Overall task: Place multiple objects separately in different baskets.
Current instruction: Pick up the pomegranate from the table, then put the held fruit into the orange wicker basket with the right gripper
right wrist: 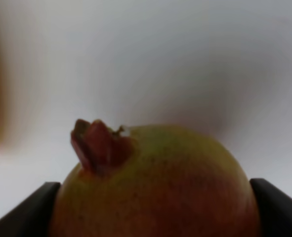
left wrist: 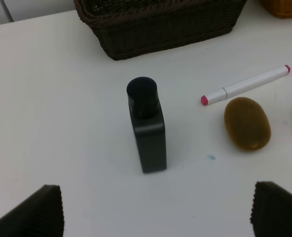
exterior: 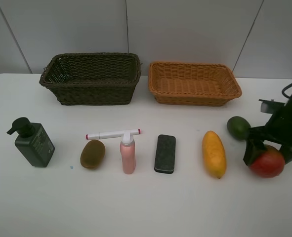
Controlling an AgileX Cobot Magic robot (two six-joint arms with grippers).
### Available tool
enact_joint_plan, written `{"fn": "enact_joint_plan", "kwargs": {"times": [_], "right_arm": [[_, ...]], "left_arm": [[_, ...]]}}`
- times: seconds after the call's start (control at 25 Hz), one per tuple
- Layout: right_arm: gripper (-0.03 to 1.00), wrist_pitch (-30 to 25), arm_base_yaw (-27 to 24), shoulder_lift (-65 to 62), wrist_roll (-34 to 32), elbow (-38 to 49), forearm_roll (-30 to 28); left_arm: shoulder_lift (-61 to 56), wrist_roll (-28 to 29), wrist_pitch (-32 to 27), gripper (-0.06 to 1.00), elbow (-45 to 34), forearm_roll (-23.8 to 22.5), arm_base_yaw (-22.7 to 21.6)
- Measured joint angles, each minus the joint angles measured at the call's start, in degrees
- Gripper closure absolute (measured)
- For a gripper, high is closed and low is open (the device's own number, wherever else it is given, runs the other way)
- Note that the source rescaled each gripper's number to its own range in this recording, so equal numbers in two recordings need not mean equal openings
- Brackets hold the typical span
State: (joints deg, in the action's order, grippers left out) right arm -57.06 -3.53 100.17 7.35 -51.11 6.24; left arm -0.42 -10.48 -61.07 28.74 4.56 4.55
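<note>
Along the table's front lie a dark green pump bottle (exterior: 34, 143), kiwi (exterior: 92, 153), pink bottle (exterior: 127, 155) with a white marker (exterior: 112, 134) behind it, black eraser (exterior: 165, 153), mango (exterior: 214, 153) and lime (exterior: 238, 127). At the far right my right gripper (exterior: 268, 157) is shut on the red pomegranate (exterior: 267, 163), which is lifted just off the table; its fingers press both sides of the pomegranate (right wrist: 155, 182). My left gripper (left wrist: 155, 207) hangs open above the pump bottle (left wrist: 146, 128), out of the high view. Both baskets, dark (exterior: 91, 91) and orange (exterior: 192, 94), stand at the back with nothing showing inside.
In the left wrist view the marker (left wrist: 245, 85) and kiwi (left wrist: 247, 123) lie to one side of the bottle, with the dark basket (left wrist: 160, 27) beyond it. The white table (exterior: 146, 207) ends at a grey wall behind the baskets.
</note>
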Motion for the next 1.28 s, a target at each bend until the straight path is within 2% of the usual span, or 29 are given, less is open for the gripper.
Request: {"fn": "enact_joint_plan", "kwargs": {"times": [0.24,0.6,0.88,1.28], "right_arm": [[0.31,-5.65,0.00,-0.27,0.00,-9.70,-0.19],[0.31,-5.68,0.00,-0.16,0.00,-25.15,0.38],[0.31,-0.90,0.00,3.22,3.47,-33.09,4.62],[0.31,12.10,0.00,13.05,7.57,-41.25,8.90]], "left_arm": [[0.00,0.00,0.00,-0.06,0.00,0.00,0.00],[0.00,0.00,0.00,-0.06,0.00,0.00,0.00],[0.00,0.00,0.00,-0.06,0.00,0.00,0.00],[0.00,0.00,0.00,-0.06,0.00,0.00,0.00]]}}
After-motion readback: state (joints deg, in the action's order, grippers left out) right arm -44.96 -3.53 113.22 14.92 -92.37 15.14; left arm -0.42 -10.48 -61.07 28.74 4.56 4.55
